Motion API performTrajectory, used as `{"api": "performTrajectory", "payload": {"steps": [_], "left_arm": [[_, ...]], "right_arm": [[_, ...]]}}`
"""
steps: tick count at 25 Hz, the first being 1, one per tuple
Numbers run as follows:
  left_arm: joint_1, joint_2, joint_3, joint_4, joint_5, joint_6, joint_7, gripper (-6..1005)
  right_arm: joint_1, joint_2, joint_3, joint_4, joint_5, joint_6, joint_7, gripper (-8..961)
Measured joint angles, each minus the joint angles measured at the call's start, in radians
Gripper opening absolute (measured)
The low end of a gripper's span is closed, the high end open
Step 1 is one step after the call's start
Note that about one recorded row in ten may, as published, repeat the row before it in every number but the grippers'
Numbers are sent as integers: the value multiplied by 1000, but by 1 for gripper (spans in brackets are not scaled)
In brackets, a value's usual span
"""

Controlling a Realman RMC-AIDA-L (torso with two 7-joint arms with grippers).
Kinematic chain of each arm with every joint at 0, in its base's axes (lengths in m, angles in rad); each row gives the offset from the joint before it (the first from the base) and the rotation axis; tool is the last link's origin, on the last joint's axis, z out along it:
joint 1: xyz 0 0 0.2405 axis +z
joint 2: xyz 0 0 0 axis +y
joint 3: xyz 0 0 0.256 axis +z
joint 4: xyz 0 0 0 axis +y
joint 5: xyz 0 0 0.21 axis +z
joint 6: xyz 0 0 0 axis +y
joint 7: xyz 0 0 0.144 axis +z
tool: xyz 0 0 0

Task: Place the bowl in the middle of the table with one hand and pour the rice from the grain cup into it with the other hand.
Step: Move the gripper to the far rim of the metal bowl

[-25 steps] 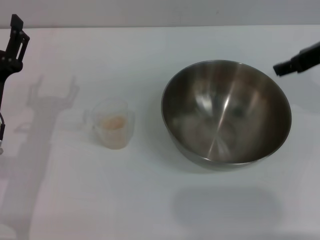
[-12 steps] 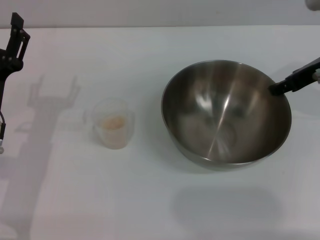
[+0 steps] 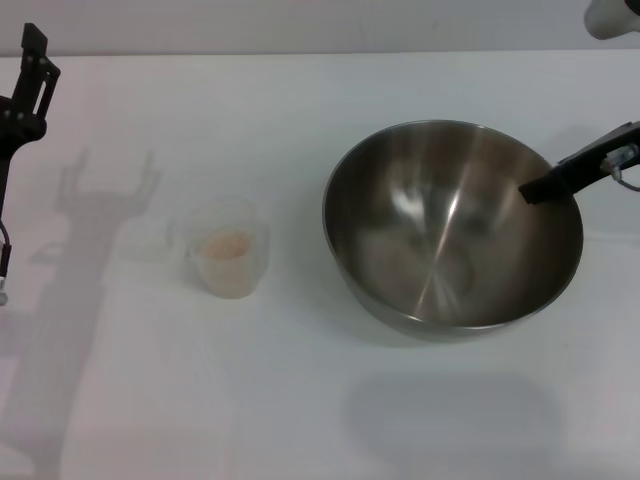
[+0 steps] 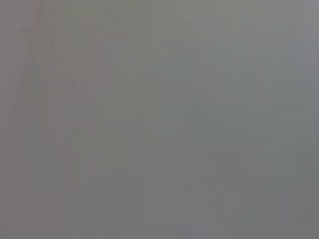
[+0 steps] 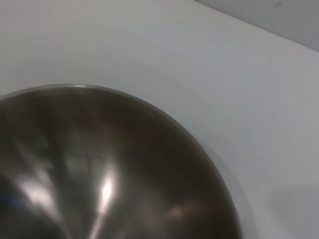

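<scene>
Right gripper (image 3: pixel 532 191) is over the bowl (image 3: pixel 452 228) rim — can't tell how it's set — next it needs a grip; the left gripper (image 3: pixel 30 70) sits parked.

Silver bowl (image 3: pixel 452 228), pale-beige rice (image 3: pixel 228 244) (clear cup (image 3: pixel 229 248)), white table (image 3: pixel 300 400).

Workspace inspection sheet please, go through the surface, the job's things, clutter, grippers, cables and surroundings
Surface: white table, shadows on it.
Bowl: steel bowl upright on the robot's right half, no rice in it.
Grain cup: grain cup upright, left of the bowl and apart from it, rice inside.
Clutter: nothing seen.
Grippers: right gripper reaches over the bowl's right rim; left gripper raised at the far left, away from the cup.
Cables: thin wire by the right gripper.
Surroundings: grey wall behind the table; left wrist view shows only grey.
</scene>
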Motion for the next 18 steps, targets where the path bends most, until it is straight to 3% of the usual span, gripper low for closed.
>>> {"api": "performTrajectory", "payload": {"steps": [7, 13, 15, 18], "left_arm": [[-1, 2, -3, 2, 1, 0, 0, 834], [3, 2, -4, 2, 2, 1, 0, 834], [4, 2, -2, 0, 2, 2, 0, 833], [6, 2, -1, -1, 2, 3, 0, 833]], "right_arm": [[6, -4, 18, 41, 46, -18, -19, 652], [5, -4, 18, 53, 47, -33, -19, 405], [2, -4, 18, 53, 48, -36, -20, 165], [-2, -3, 28, 49, 56, -37, -28, 98]]}}
